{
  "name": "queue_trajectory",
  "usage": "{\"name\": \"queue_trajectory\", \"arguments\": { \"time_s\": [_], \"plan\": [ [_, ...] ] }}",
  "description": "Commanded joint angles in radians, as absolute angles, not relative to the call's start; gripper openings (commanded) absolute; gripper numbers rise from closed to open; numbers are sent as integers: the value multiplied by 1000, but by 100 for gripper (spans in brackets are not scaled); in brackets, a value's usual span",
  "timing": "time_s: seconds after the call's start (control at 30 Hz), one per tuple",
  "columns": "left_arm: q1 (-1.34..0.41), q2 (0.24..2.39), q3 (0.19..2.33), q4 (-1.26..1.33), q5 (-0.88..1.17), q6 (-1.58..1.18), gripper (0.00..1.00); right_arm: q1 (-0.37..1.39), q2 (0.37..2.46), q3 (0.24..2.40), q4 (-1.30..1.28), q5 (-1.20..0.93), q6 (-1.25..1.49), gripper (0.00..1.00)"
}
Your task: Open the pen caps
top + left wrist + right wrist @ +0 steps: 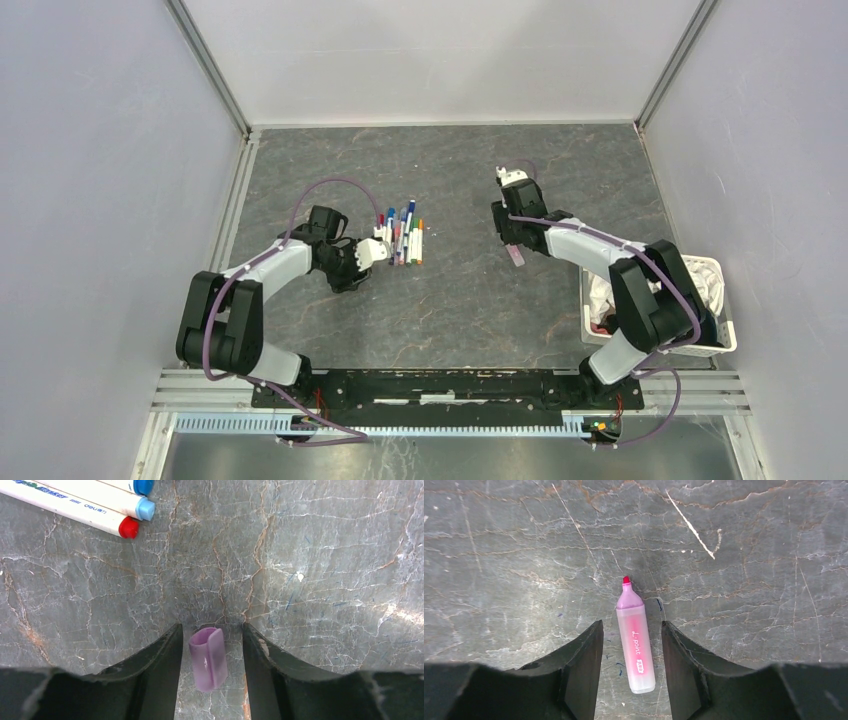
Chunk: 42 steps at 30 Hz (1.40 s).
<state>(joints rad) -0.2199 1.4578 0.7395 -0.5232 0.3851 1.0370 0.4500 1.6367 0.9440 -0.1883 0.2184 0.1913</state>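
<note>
Grey marbled counter (460,300). L jaws stood open w/ gaps either side of loose purple cap (208,659); R jaws open likewise, astride uncapped pink pen (636,640).

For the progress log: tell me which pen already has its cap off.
The thick pink marker at the right pincer: bare red tip; the slim white pens wear caps.

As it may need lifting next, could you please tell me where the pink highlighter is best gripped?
Grip the pink highlighter across its mid-barrel, straight down from above. It lies flat on the table, lengthwise inside the open right pincer, so closing meets its long sides, clear of the bare tip.
</note>
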Motion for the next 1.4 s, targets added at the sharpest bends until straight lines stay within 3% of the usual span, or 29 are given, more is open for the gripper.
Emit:
{"name": "queue_trajectory", "arguments": {
  "time_s": [0.0,0.1,0.2,0.3,0.53,0.63,1.37],
  "plan": [
    [-219,1464,774,-547,384,977,56,481,1579,977,-170,235,230,52],
    [-216,1454,815,-588,392,967,58,539,1589,1008,-171,232,246,51],
    [-205,1433,881,-651,421,949,68,603,1628,1061,-177,211,273,49],
    [-187,1404,980,-731,474,916,83,671,1679,1116,-170,191,307,48],
    [-155,1376,1315,-904,492,736,93,753,1835,1234,-139,144,383,48],
    [-137,1348,1367,-901,502,665,99,778,1890,1274,-136,153,401,45],
    [-129,1317,1378,-945,485,590,100,812,2074,1428,-186,236,420,28]
  ]
}}
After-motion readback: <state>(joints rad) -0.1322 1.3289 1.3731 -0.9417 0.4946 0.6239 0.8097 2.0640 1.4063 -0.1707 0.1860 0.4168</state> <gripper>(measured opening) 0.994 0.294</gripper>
